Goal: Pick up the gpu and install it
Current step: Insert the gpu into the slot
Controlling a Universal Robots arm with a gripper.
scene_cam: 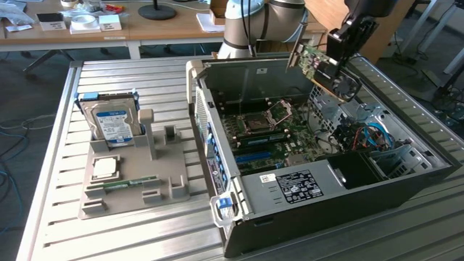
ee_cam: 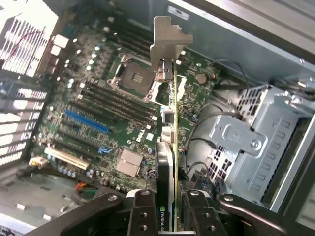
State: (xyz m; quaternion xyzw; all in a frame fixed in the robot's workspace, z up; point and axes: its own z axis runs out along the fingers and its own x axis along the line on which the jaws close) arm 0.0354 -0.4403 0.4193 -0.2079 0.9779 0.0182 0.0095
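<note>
The gpu [scene_cam: 324, 69], a green card with a round black fan and a metal end bracket, hangs tilted in the air above the open computer case [scene_cam: 377, 187]. My gripper [scene_cam: 348, 39] is shut on its upper edge. In the wrist view the gpu [ee_cam: 171, 142] runs edge-on away from my gripper [ee_cam: 166, 209], its metal bracket [ee_cam: 167, 42] at the far end, with a finger pressed against each side. Below it lies the motherboard [ee_cam: 98, 113] with a blue slot [ee_cam: 86, 121] and a white slot [ee_cam: 66, 157].
A grey holder tray [scene_cam: 130, 185] stands at the exterior view's left of the case, carrying a silver hard drive [scene_cam: 112, 122] upright, a processor [scene_cam: 105, 167] and a memory stick [scene_cam: 119, 185]. A metal drive cage [ee_cam: 256, 142] and cables fill the case's side. The arm's base [scene_cam: 250, 24] stands behind the case.
</note>
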